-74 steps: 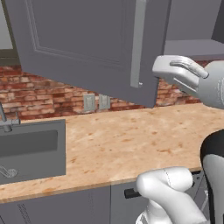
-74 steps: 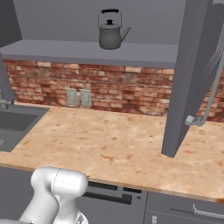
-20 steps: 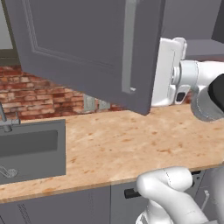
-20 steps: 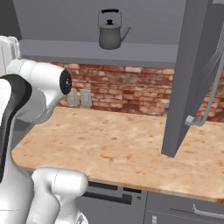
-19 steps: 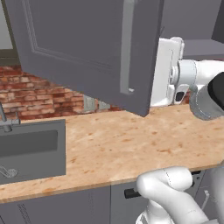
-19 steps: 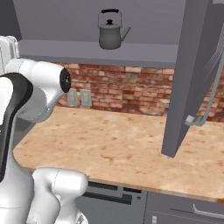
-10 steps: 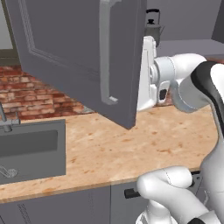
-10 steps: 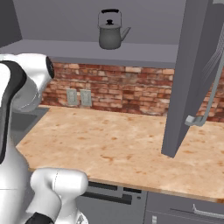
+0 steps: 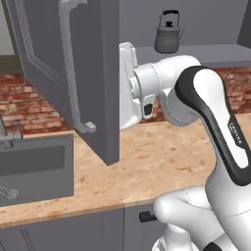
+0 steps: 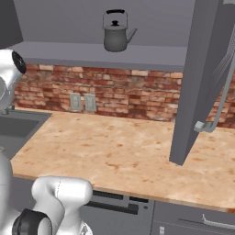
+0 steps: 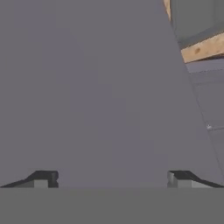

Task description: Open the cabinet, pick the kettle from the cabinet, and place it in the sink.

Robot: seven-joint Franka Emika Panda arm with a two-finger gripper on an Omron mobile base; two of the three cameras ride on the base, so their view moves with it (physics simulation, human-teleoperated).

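The dark grey wall cabinet (image 9: 73, 73) stands with both doors swung out, the white arm's two-finger gripper (image 11: 111, 177) spread wide against the left door's inner face, gripping nothing. The dark grey recessed sink (image 9: 34, 166) lies at 8 o'clock in the left base view. The small grey-silver kettle (image 10: 115, 32) sits upright on the cabinet shelf at 12 o'clock in the right base view.

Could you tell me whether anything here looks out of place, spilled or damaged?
Nothing stands out. The kettle sits upright on the cabinet shelf, both doors hang swung out over the counter, and the sink shows no spill. The gripper is open, facing a door's inner side.
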